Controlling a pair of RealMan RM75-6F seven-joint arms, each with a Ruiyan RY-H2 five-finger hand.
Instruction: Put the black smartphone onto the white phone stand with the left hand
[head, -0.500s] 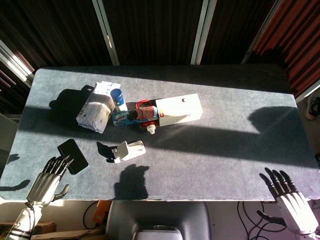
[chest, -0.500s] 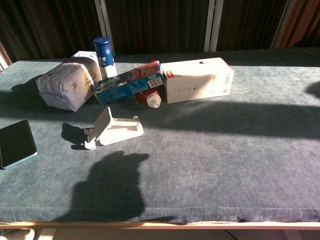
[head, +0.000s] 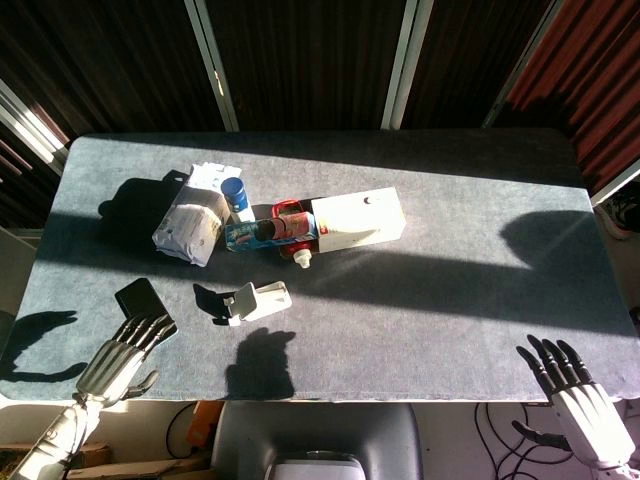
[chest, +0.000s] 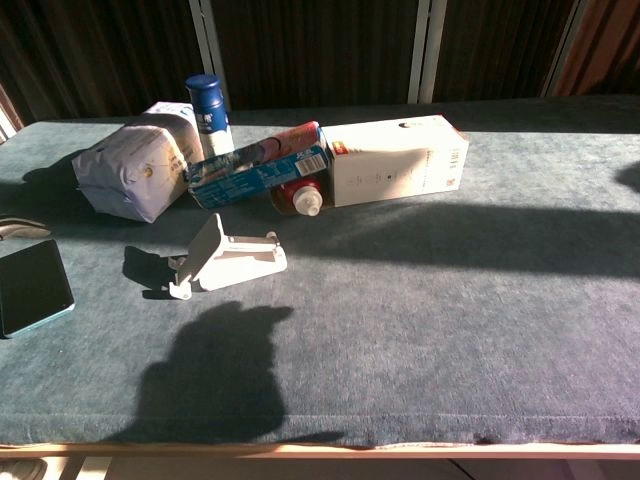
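Head view: the black smartphone lies flat on the grey-blue table near its front left corner. The left hand hovers at the phone's near end with its fingers spread and extended, their tips over the phone's lower edge — whether they touch it cannot be told, and nothing is grasped. The white phone stand sits just to the right of the phone, apart from it, its back plate tilted up. Behind it is a cluster: a pale crinkled bag, a blue-capped bottle, a blue carton lying on its side, a red bottle with a white cap and a white box. The right hand is at the front right corner, off the table edge, fingers apart and holding nothing.

Chest view: the smartphone lies at the far left, screen up, with a light blue rim along its near side. A small part of a pale finger shows at the left frame edge just behind the phone; the hand's state cannot be read here. The stand rests on the table centre-left, well clear of the phone. The right hand does not show here.
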